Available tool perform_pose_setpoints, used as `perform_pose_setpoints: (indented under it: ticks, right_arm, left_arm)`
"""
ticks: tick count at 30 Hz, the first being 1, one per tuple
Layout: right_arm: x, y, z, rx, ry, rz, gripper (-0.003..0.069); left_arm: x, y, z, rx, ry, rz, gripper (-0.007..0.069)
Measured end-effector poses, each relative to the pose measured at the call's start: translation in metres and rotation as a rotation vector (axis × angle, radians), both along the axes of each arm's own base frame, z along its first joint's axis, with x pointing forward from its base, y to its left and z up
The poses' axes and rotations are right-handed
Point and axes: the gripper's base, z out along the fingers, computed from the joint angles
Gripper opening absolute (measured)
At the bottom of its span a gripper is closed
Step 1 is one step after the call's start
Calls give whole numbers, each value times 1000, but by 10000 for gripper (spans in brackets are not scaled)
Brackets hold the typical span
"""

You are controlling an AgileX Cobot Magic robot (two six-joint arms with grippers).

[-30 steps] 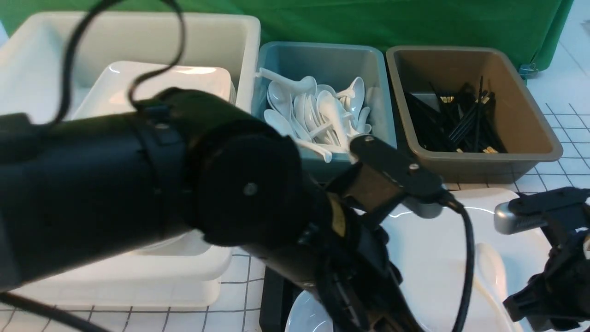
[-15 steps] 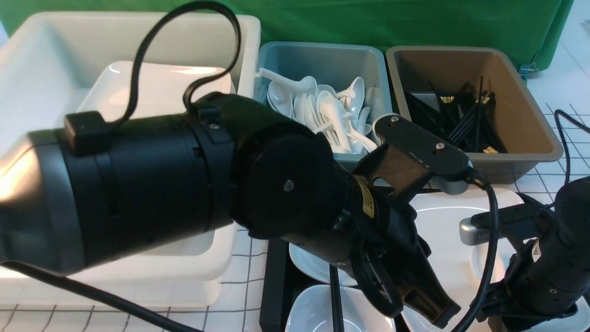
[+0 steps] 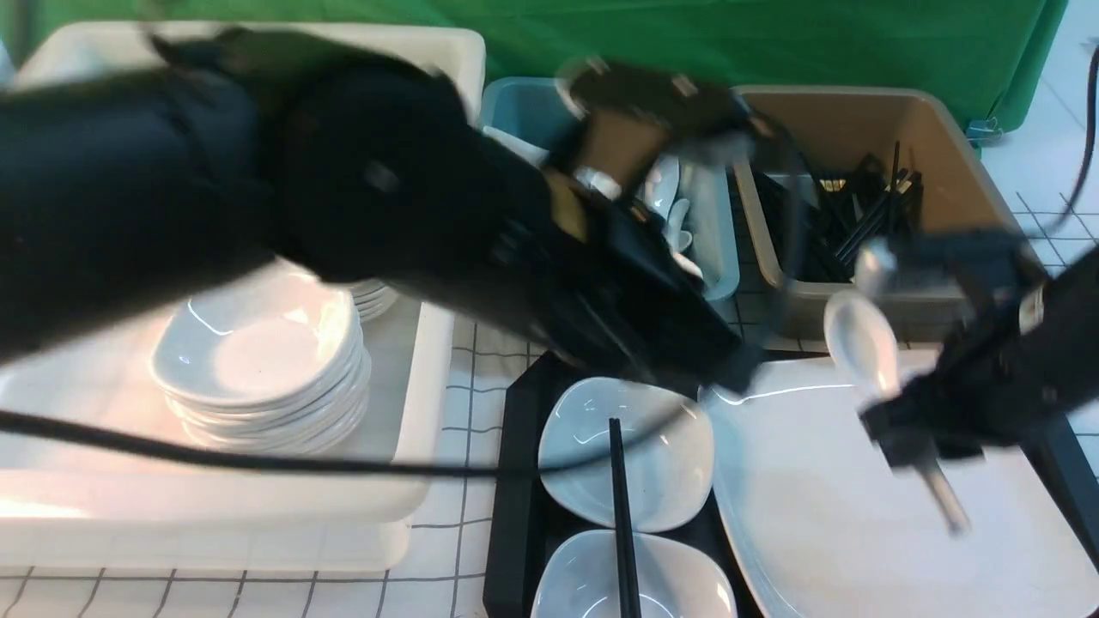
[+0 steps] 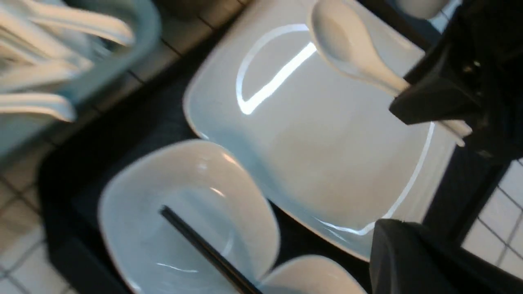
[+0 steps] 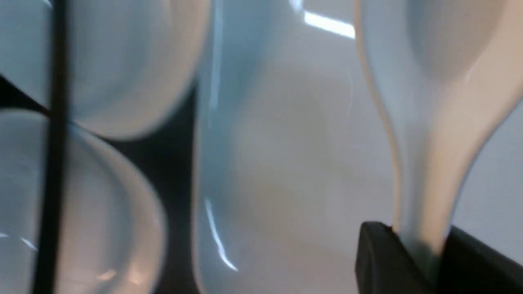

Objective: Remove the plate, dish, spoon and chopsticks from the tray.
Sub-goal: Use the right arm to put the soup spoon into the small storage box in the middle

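On the tray (image 3: 518, 463) the plate (image 3: 824, 532) lies right and two dishes (image 3: 670, 463) left, one before the other, with chopsticks (image 3: 619, 498) across both. The spoon (image 3: 860, 343) hangs over the plate's far edge. Two bins (image 3: 944, 146) stand behind the tray and a tub (image 3: 429, 369) to its left.

No legible text, brand or number in any view. Yellow sticker (image 3: 567, 216) on left arm (image 3: 258, 172): motion-blurred, print unreadable.

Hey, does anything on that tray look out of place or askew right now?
The chopsticks lie across both small dishes, bridging them instead of resting on the tray. The spoon hangs above the plate only because the right gripper grips its handle. No spill or breakage shows.
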Motion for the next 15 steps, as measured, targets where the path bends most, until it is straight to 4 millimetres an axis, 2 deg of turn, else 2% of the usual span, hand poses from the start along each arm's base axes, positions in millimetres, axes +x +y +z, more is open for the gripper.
perform_pose_setpoints:
  ticks: [3,5,7,8,9,10,15]
  right_arm:
    - [19,14,33,97,-95,47,125]
    - [41,25,52,157,-153,66,125]
    - [61,35,60,190,-182,71,125]
    - [73,40,61,203,-193,71,125]
    - [76,41,65,210,-206,71,125]
    - [96,48,64,220,-218,69,125]
    - [152,70,41,257,-210,42,156]
  left_arm:
    - [11,31,19,-26,-65,94,-4]
    - [21,55,28,-40,-95,173,-4]
    - [26,72,34,-48,-112,229,-4]
    - [29,79,35,-49,-117,255,-4]
    - [31,81,35,-49,-117,264,-4]
    - [34,89,36,-52,-116,293,-4]
    - [33,93,32,-40,-62,298,-4]
